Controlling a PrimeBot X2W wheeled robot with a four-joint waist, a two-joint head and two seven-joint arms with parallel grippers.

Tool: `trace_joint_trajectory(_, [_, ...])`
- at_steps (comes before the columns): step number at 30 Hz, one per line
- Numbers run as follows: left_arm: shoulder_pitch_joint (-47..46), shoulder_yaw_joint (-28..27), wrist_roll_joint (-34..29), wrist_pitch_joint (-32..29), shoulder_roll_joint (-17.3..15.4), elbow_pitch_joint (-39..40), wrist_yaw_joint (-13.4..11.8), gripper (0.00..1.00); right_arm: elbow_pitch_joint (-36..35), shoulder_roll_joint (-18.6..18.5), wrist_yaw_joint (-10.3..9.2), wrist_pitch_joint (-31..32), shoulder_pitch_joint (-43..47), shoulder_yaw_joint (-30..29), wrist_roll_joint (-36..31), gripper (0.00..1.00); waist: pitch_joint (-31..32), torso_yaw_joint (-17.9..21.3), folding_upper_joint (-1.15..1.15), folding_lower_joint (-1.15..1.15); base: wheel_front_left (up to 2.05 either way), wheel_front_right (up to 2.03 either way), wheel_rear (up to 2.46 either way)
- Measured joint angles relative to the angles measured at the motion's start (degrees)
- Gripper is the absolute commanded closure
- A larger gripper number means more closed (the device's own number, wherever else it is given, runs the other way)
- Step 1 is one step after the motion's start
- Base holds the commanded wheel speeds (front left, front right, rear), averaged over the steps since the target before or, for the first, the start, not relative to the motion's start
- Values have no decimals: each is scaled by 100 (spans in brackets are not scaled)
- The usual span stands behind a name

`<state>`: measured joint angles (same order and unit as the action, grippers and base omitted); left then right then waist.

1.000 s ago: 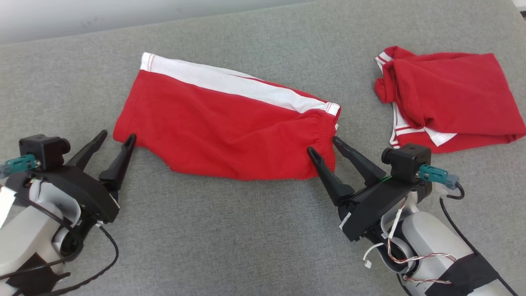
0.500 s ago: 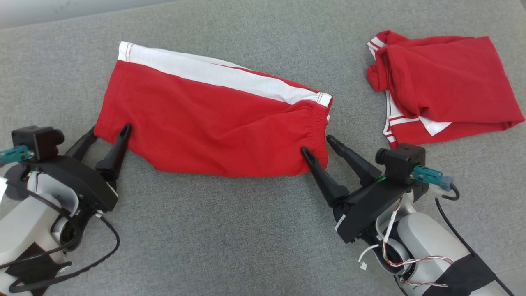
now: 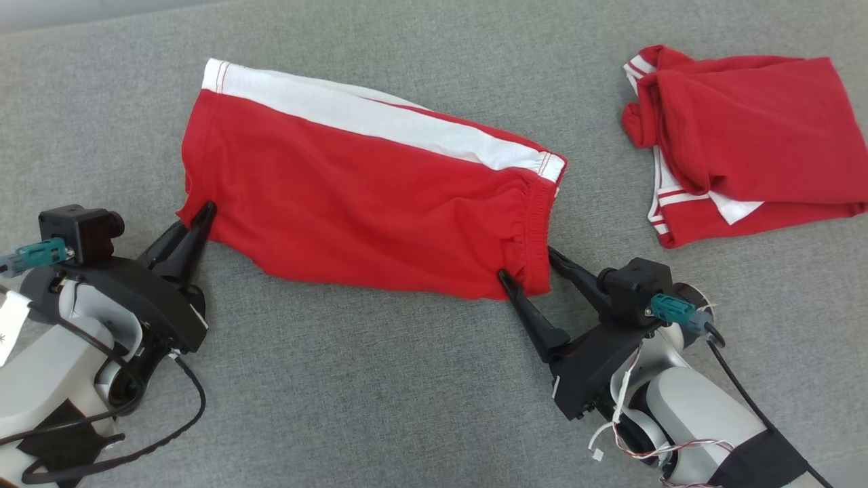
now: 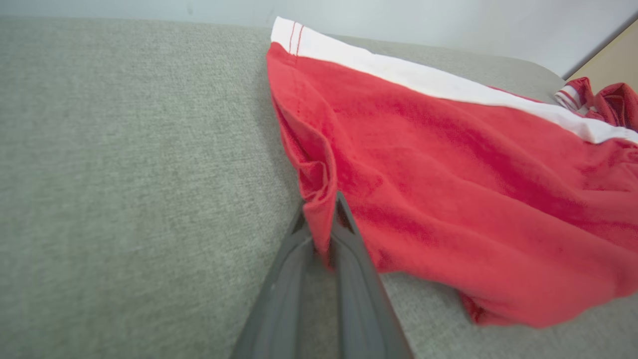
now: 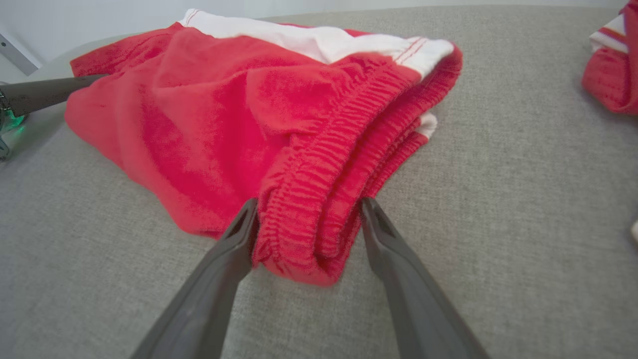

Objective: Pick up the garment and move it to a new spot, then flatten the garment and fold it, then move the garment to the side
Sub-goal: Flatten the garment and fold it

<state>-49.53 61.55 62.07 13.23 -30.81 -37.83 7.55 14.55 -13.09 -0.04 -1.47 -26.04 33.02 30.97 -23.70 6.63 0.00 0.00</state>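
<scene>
The garment [image 3: 380, 196] is a pair of red shorts with a white side stripe, lying spread on the grey cloth surface [image 3: 380, 386]. My left gripper [image 3: 200, 213] is shut on the near left hem corner; in the left wrist view the red cloth [image 4: 448, 164] bunches between the fingertips of that gripper [image 4: 321, 209]. My right gripper [image 3: 526, 263] is open, one finger on each side of the near elastic waistband corner. In the right wrist view the gathered waistband [image 5: 309, 199] sits between that gripper's spread fingers [image 5: 239, 234].
A second red and white garment [image 3: 746, 135] lies folded at the far right, apart from the shorts. The grey surface ends at a pale wall along the far edge [image 3: 81, 13]. Bare grey cloth lies in front of the shorts between my arms.
My left gripper has closed on the hem corner, pulling it into a small bunch. My right gripper has come down around the waistband corner and stays open. The head camera has shifted a little.
</scene>
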Motion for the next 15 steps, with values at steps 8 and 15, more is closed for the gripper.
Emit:
trace_joint_trajectory(8, [-24,46,3,51,-10,33,0,100,69,-51,-148,-10,-29,47,-197,0,-78,-44,0,0,0,0,0])
trace_joint_trajectory(15, [-83,124,51,78,12,40,0,100,278,-19,-198,-32,-189,148,-381,88,-101,-90,0,0,0,0,0])
